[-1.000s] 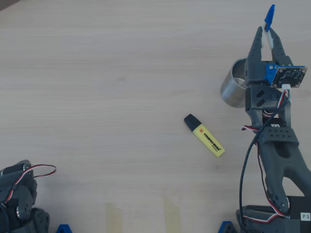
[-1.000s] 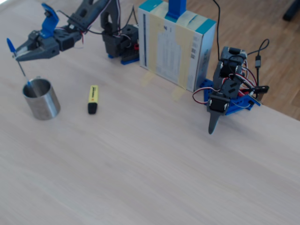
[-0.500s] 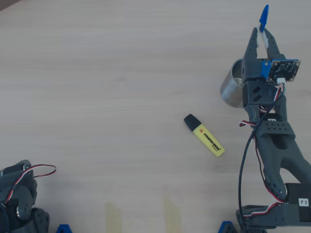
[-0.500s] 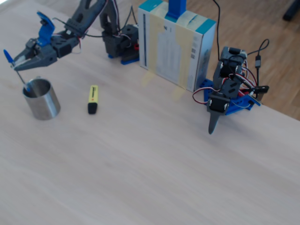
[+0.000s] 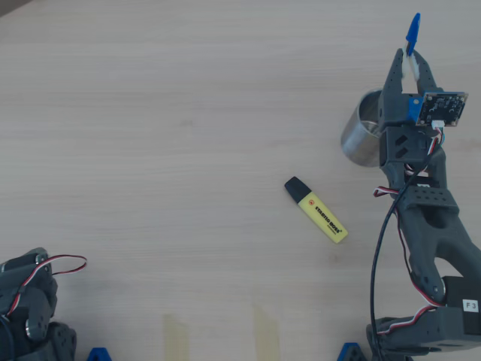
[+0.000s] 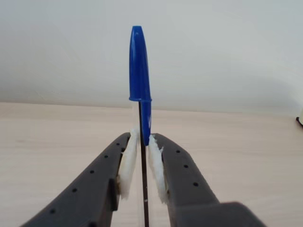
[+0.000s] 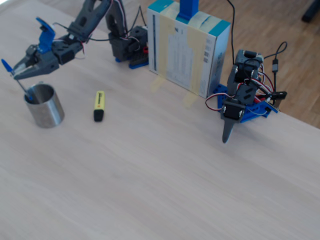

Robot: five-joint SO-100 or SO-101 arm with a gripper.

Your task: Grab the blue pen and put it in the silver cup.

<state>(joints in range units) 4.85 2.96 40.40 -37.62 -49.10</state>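
My gripper (image 5: 409,66) is shut on the blue pen (image 5: 412,33), gripping the clear barrel just below the blue cap. In the wrist view the pen (image 6: 138,66) stands upright between the white pads (image 6: 127,163), cap end up, with my gripper (image 6: 141,138) closed around it. In the fixed view my gripper (image 7: 18,75) holds the pen (image 7: 6,65) tilted over the silver cup (image 7: 46,109), and the pen's lower end dips into the cup's mouth. In the overhead view the silver cup (image 5: 363,139) sits partly under the arm.
A yellow highlighter (image 5: 316,210) with a black cap lies on the table left of the cup in the overhead view, also seen in the fixed view (image 7: 99,105). A second arm (image 7: 240,100) and a taped box (image 7: 187,47) stand along the table edge.
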